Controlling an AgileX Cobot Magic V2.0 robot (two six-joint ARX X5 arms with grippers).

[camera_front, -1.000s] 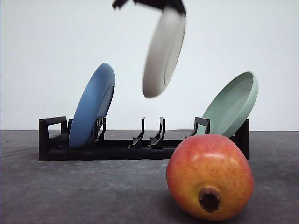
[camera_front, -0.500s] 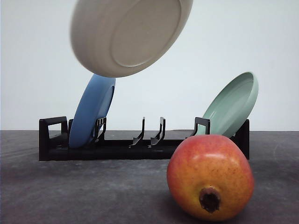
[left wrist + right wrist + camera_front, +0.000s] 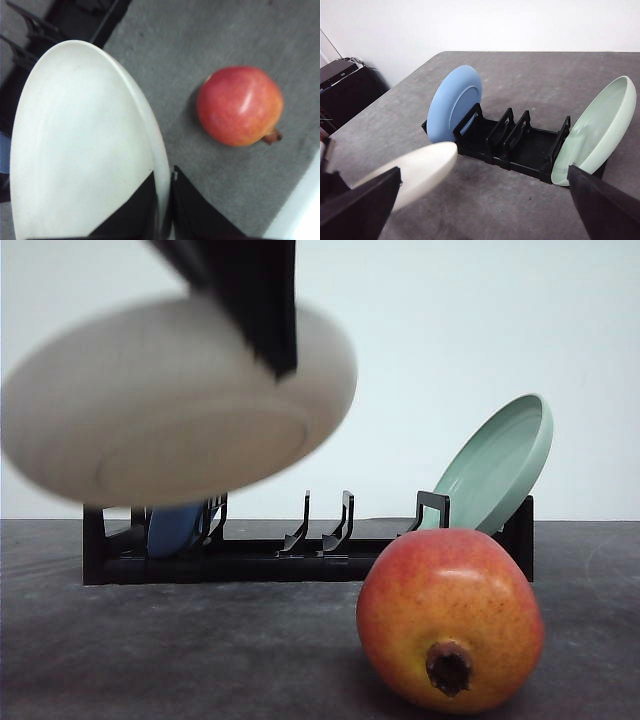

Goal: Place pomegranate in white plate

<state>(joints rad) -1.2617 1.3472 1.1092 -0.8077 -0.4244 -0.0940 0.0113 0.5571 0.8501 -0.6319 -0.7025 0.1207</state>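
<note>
i am holding the white plate [image 3: 85, 145] in the left gripper [image 3: 164, 200], whose two dark fingers pinch the plate's rim, one on each face. in the front view the plate hangs in the air, tilted with its underside showing, blurred, well above the grey table [image 3: 200, 660] and in front of the black dish rack [image 3: 310, 545].

the pomegranate [image 3: 450, 620] lies on the table on its side, near the front, its dark calyx end pointing toward the front camera. in the left wrist view it sits just beside the plate's edge, apart from it, nothing touching it.

the right gripper [image 3: 480, 210] hangs wide open and empty, looking down on the rack, where the blue plate [image 3: 454, 104] and the pale green plate [image 3: 600, 131] lean in their slots.

my worries from here. the grip is on the thin rim alone, so i judge the plate could swing or slip out between the fingers if i move fast. if i set it down still tilted, it may drop onto its edge and clatter or roll. if i lower it too close to the fruit, the rim could nudge the pomegranate, and a round fruit on a flat table would likely roll off toward the table edge. i would also keep the plate from swinging back into the rack.
</note>
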